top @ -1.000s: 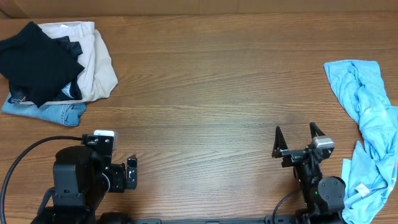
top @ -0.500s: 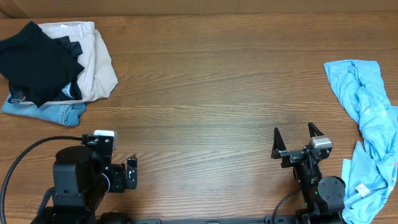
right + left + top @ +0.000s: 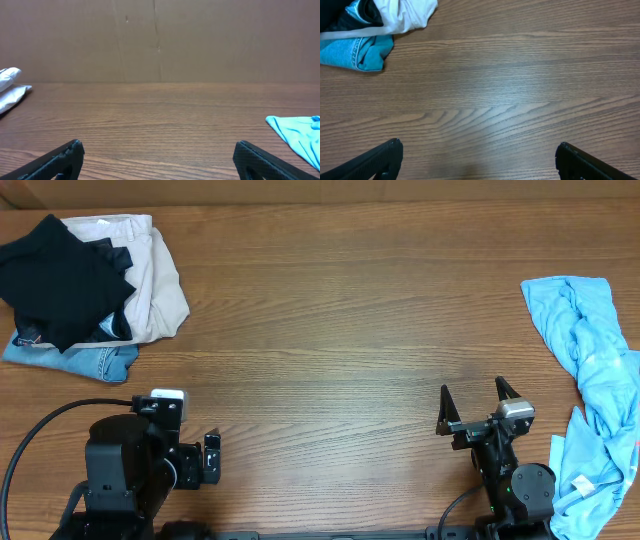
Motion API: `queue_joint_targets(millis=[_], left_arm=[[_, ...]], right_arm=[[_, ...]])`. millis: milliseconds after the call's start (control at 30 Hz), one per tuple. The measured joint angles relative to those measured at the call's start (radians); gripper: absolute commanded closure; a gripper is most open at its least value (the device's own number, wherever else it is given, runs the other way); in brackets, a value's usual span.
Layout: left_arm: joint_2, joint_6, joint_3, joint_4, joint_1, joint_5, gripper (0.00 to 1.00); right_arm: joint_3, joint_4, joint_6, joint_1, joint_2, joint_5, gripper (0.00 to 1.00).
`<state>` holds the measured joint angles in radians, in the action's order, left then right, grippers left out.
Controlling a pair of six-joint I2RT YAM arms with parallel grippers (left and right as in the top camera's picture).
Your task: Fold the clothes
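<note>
At the far left corner of the table, the black garment lies crumpled on top of a pile, over a cream garment and a piece of blue denim. It is well apart from both grippers and touches neither. The left gripper sits near the front edge, nearer the camera's bottom edge than the pile and to its right, with its fingers spread wide and nothing between them. The right gripper is farther off, at the front right of the table. Its fingers are likewise spread wide and empty, and a light blue garment is heaped near it along the right edge.

Only the overhead view takes in the whole black garment. The left wrist view catches a dark scrap of it in the top left corner, next to the cream fabric and the denim, with bare wood between these and the fingertips. The right wrist view looks level across the table to a brown cardboard wall, with a bit of pale cloth at the left edge and a corner of the light blue garment at the right.

The black garment is matte and plain, bunched in loose irregular folds, with one pointed corner toward the far edge. Its sleeves cannot be made out.
</note>
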<state>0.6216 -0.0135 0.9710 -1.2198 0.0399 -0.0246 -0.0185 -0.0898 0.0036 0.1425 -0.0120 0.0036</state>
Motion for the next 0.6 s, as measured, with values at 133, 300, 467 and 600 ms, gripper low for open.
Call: queue_joint_targets(millis=[133,300,467,600], left_arm=[[0.0,0.0,0.0,0.0,0.0,0.0,0.0],[-0.004,0.0,-0.001,0.0,0.0,0.0,0.0],[-0.071,0.0,-0.05,0.031,-0.001,0.012,0.0],[-0.17,-0.001,-0.175,0.164,-0.011,0.017,0.0]], right_arm=[[0.0,0.0,0.0,0.0,0.0,0.0,0.0],[0.0,0.0,0.0,0.0,0.0,0.0,0.0],[0.0,0.0,0.0,0.0,0.0,0.0,0.0],[0.0,0.0,0.0,0.0,0.0,0.0,0.0]])
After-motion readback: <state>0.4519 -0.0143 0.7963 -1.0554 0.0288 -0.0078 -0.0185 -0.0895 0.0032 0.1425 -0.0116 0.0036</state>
